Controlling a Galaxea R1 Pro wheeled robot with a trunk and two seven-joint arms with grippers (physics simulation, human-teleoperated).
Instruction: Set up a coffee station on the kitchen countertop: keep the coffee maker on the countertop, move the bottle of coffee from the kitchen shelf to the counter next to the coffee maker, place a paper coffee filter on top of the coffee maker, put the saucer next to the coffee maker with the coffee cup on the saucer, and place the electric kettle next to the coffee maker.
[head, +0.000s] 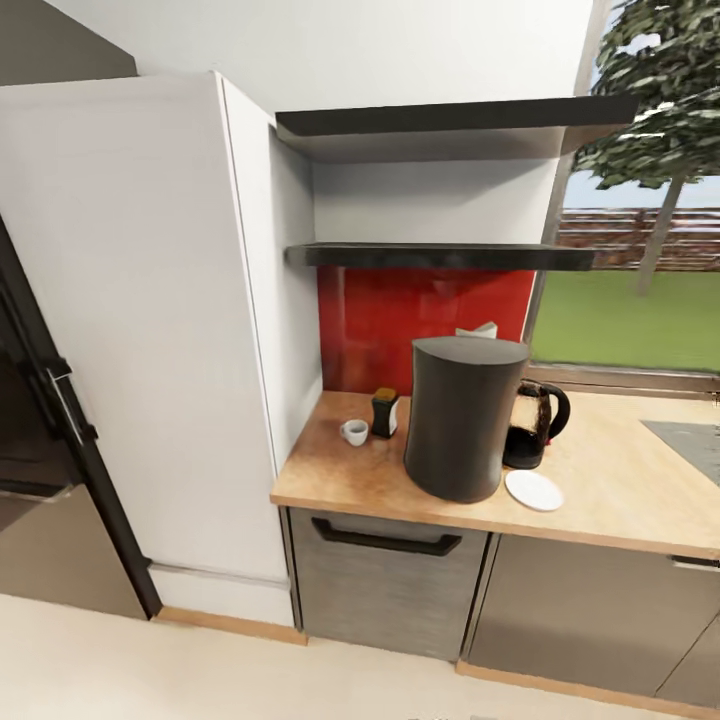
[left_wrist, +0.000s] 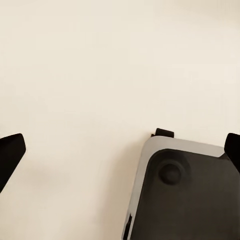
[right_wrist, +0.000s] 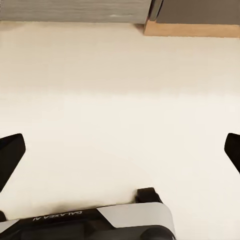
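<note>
- Kitchen corner w/ white tall cabinet (head: 130, 330) at left, red panel (head: 400, 320) on back wall, window (head: 640, 250) w/ tree and lawn at right.
- Worktop (head: 600, 480) is pale wood-look, over glossy dark grey cabinets; grey sink (head: 690, 440) corner shows at far right edge.
- Coffee maker (head: 462, 415) stands upright on worktop, mid-front, tall dark grey.
- Electric kettle (head: 532, 425) just beside it on the window side, partly hidden behind it; black handle pointing toward window.
- Saucer (head: 534, 490) lies flat near front edge, just in front of kettle, close to coffee maker base. Nothing on it.
- Coffee cup (head: 354, 432) sits on bare worktop on the cabinet side, apart from saucer.
- Bottle of coffee (head: 385, 412) upright just beside cup, btwn cup and coffee maker, near red panel.
- White folded thing (head: 478, 329) pokes up behind coffee maker top; can't tell what it is.
- Two kitchen shelf slabs: lower (head: 440, 256), upper (head: 450, 118), both bare as far as seen.
- Left hand (left_wrist: 120, 150): fingers spread wide, holding nothing, over beige floor (left_wrist: 100, 75) and robot base (left_wrist: 185, 195).
- Right hand (right_wrist: 120, 150): also wide, nothing held, over floor near cabinet foot.
</note>
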